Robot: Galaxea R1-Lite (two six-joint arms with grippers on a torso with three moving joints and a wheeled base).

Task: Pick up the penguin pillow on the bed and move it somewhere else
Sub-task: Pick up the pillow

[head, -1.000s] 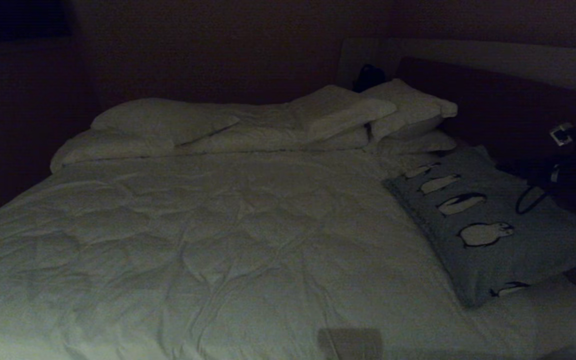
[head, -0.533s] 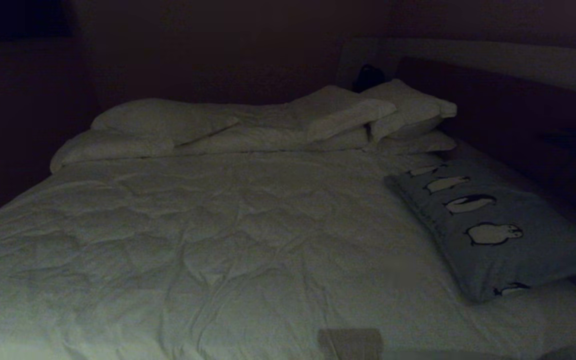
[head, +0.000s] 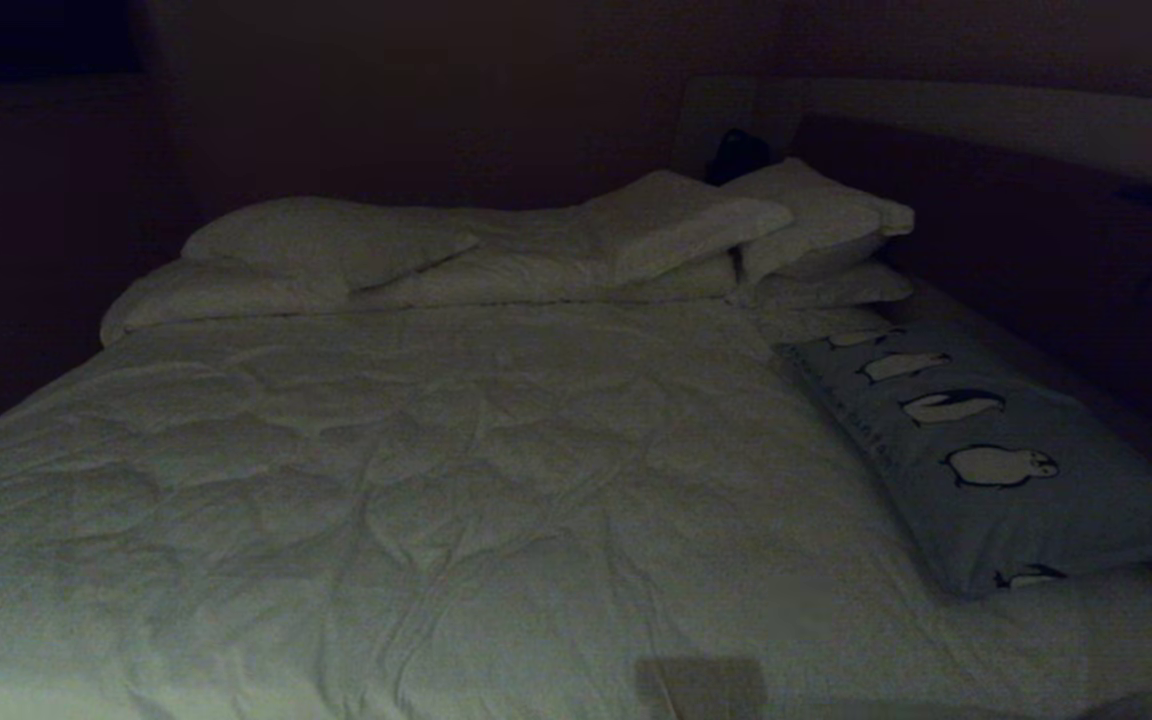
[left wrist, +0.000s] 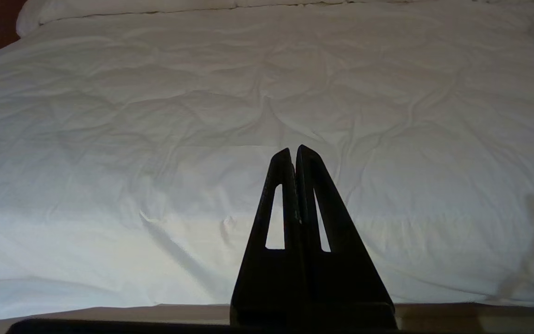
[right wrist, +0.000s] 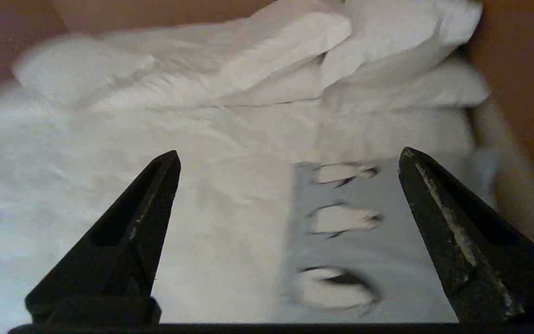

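Bed point(head: 436, 450) with its wrinkled white duvet fills the head view, plain white pillows point(head: 496, 250) stacked at the far end. Penguin pillow point(head: 986, 450) lies flat along the bed's right edge, ungripped. Right gripper point(right wrist: 288, 155) hangs spread wide above it, holding nothing; left gripper point(left wrist: 294, 150) is parked clenched over the duvet. Placement looks finished; only withdrawal remains.

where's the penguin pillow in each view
Head view: penguin pillow lies along the bed's right edge, lower right of the picture.
Left wrist view: only a sliver of it at the top right edge, beyond the white duvet.
Right wrist view: right of centre, between the right gripper's open fingers.
Shared landmark: the stacked white pillows beyond it.
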